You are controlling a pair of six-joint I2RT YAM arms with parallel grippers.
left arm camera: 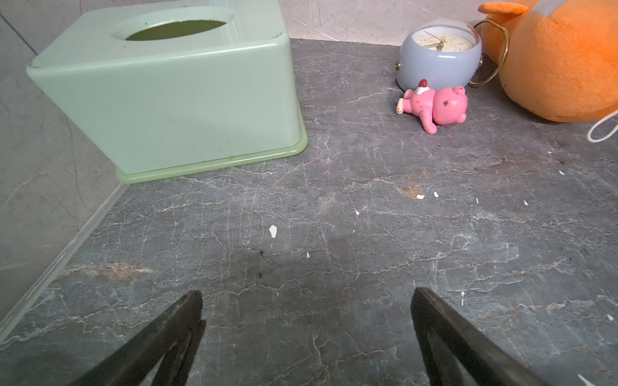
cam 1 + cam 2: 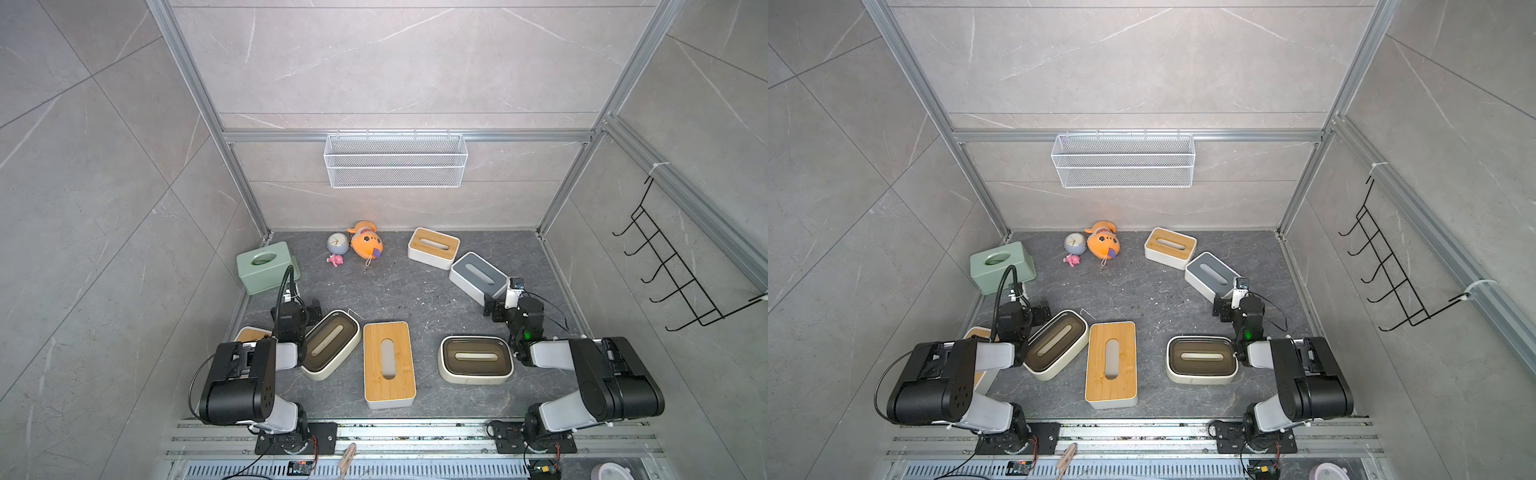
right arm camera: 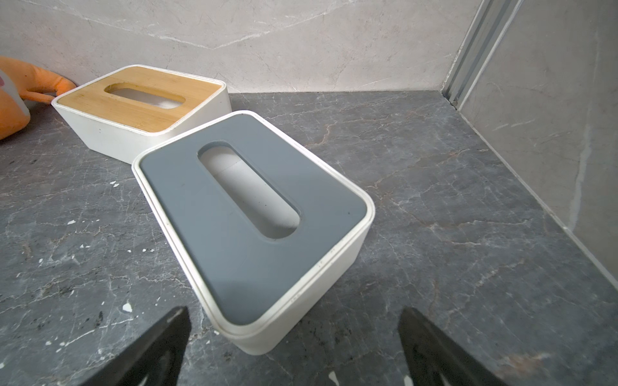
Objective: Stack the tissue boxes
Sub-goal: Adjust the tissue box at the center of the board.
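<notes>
Several tissue boxes lie apart on the dark stone floor, none stacked. A mint green box (image 2: 266, 266) (image 1: 174, 93) sits by the left wall. At the back right, a bamboo-lid box (image 2: 433, 248) (image 3: 140, 100) touches a grey-lid box (image 2: 478, 274) (image 3: 247, 214). Two cream boxes with dark-brown lids (image 2: 330, 344) (image 2: 476, 358) flank a long bamboo-lid box (image 2: 388, 363). Another bamboo lid (image 2: 249, 334) peeks out under the left arm. My left gripper (image 1: 307, 300) is open over bare floor, short of the mint box. My right gripper (image 3: 294, 317) is open, just short of the grey-lid box's near corner.
An orange fish toy (image 2: 365, 243), a small clock (image 2: 336, 242) and a pink bear figure (image 1: 434, 105) lie at the back. A white wire basket (image 2: 395, 160) hangs on the back wall and a black hook rack (image 2: 681, 270) on the right wall. Walls close in on three sides.
</notes>
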